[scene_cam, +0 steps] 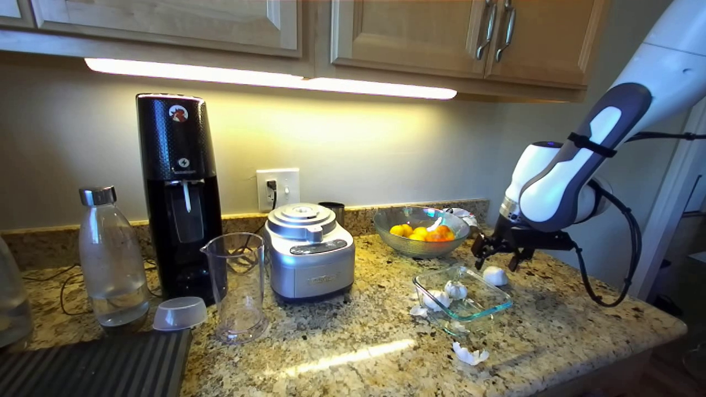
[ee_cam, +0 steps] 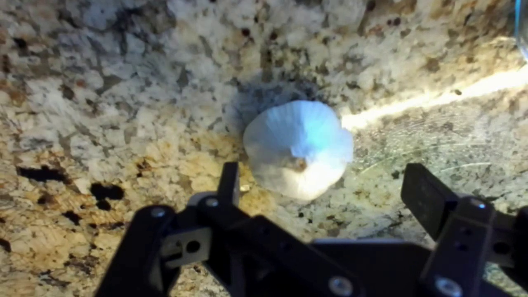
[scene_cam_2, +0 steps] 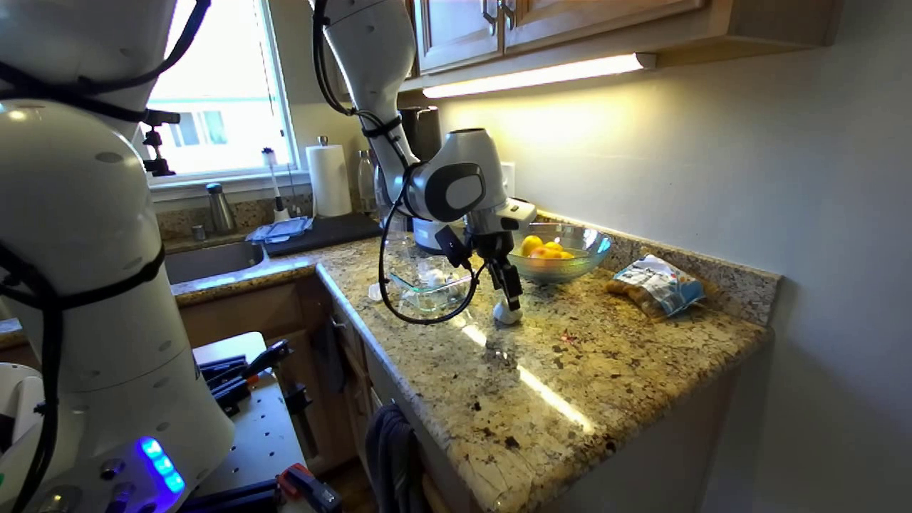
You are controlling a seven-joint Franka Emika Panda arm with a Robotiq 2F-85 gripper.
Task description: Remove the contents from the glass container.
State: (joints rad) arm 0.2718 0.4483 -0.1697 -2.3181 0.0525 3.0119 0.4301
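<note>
The glass container (scene_cam: pixel 479 316) is a low clear dish on the counter. It also shows in an exterior view (scene_cam_2: pixel 427 289), partly behind a cable. Two white garlic bulbs, the contents, sit inside it, a nearer one (scene_cam: pixel 437 299) and a farther one (scene_cam: pixel 455 289). A third white bulb (scene_cam: pixel 495 275) rests on the counter beside the dish; in the wrist view this bulb (ee_cam: pixel 297 136) looks tinged pale blue. My gripper (scene_cam: pixel 497 263) is open and empty just above this bulb. In the wrist view the gripper's fingers (ee_cam: pixel 321 168) are spread wide, with the bulb ahead of them.
White peel (scene_cam: pixel 469 354) lies before the dish. The fruit bowl (scene_cam: pixel 419 249) stands behind it, with a snack bag (scene_cam_2: pixel 659 285) beyond. A food processor (scene_cam: pixel 311 270) and a clear tumbler (scene_cam: pixel 240 292) stand on the dish's other side. The counter edge (scene_cam_2: pixel 420 399) runs alongside.
</note>
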